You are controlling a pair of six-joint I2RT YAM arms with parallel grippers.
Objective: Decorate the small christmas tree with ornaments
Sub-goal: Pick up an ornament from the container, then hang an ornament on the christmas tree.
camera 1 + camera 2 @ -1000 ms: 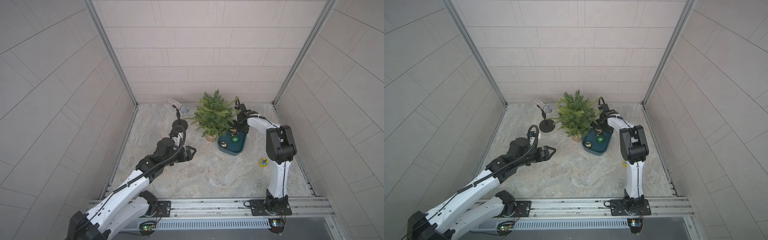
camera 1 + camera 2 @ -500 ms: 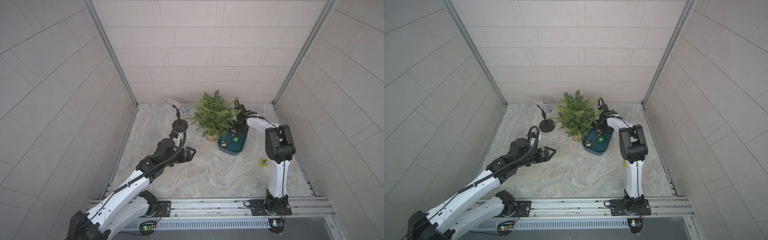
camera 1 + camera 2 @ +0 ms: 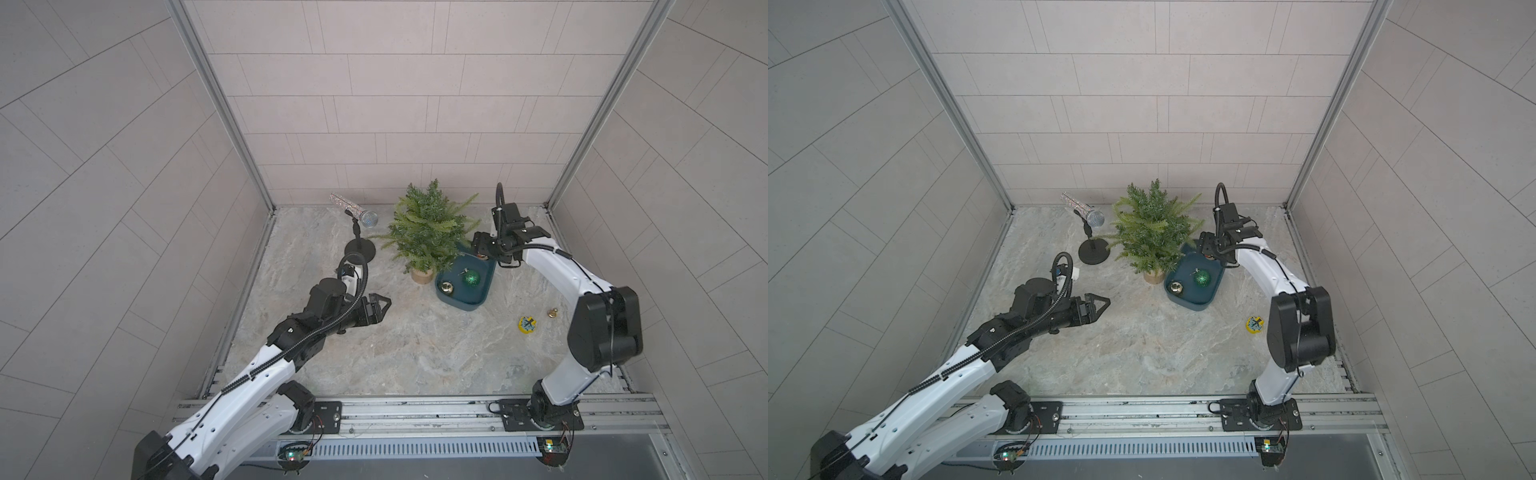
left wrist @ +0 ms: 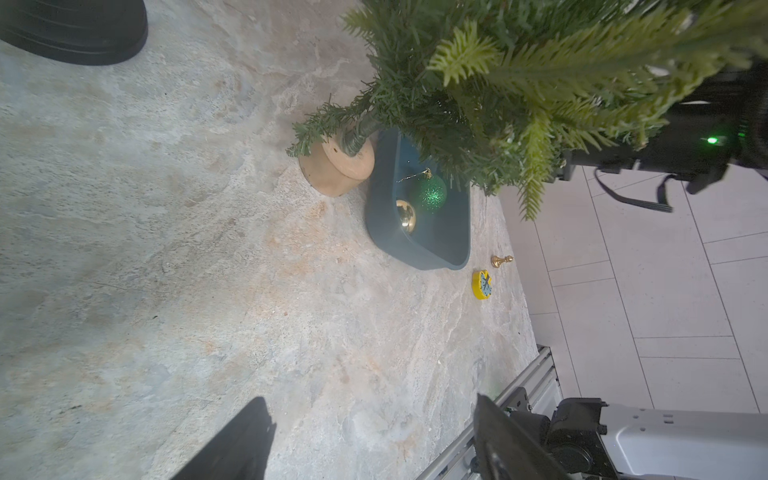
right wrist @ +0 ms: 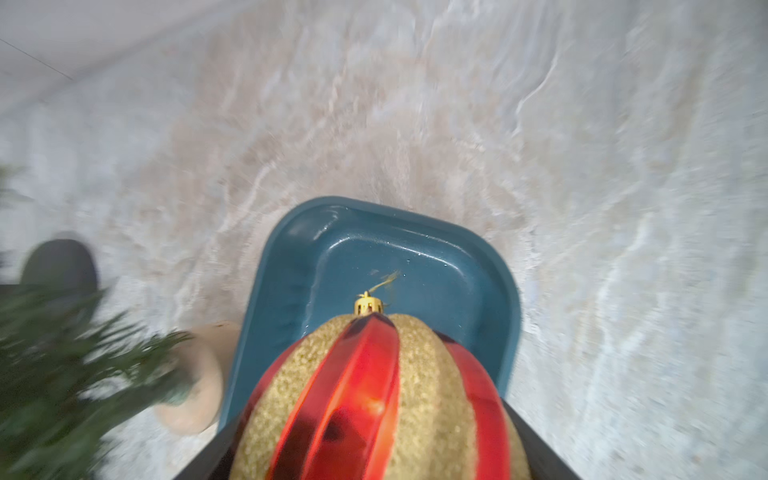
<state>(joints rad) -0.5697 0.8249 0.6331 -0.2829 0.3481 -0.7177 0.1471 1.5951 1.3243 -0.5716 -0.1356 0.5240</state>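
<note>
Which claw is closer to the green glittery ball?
Right. The right gripper is over the tray's far end, near the green ornament; the left gripper hovers to the left of the tree's pot.

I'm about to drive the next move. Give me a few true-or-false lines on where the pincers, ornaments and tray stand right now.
1. The right pincer is shut on the red-and-gold ornament. True.
2. The left pincer holds the green glitter ornament. False: it is open and empty over the table, and that ornament lies in the teal tray.
3. The gold ornament lies in the tray near the green one. True.
4. An ornament hangs on the small christmas tree. False: none shows on its branches in any view.
5. The yellow disc lies in the tray. False: it lies on the table outside the tray, near the gold bell.
</note>
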